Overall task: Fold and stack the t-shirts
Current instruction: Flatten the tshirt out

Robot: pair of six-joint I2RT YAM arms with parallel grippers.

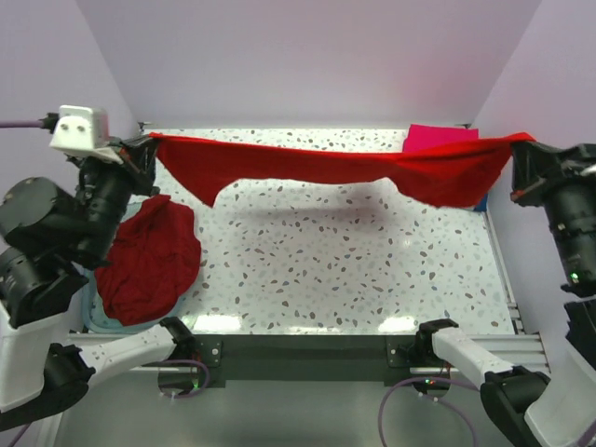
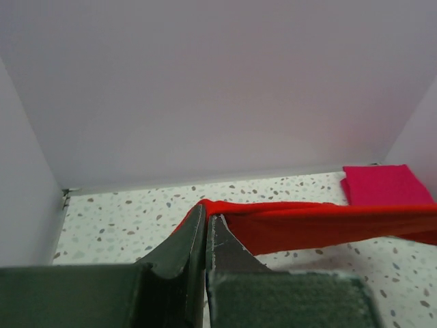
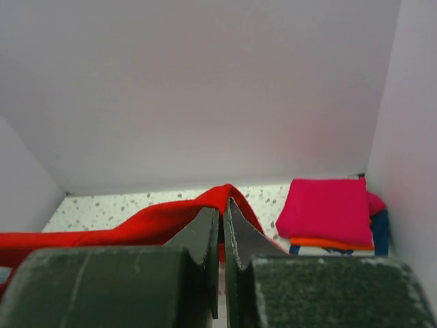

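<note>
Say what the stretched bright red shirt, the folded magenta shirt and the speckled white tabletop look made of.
Bright red t-shirt: soft matte cloth, likely knit; it sags and its lower edge hangs in loose curves.
Folded magenta t-shirt: similar matte cloth; soft rounded fold edges.
Speckled white tabletop: hard, smooth, terrazzo-look laminate or stone, unclear which; glare at its front edge suggests slight gloss.

Right gripper (image 3: 222, 208) pinching the red t-shirt (image 3: 123, 229) at its edge; magenta-topped folded stack (image 3: 326, 210) lies against the side wall (image 3: 410, 137).

plain lilac walls (image 1: 307, 56), speckled white table (image 1: 354, 261)
</note>
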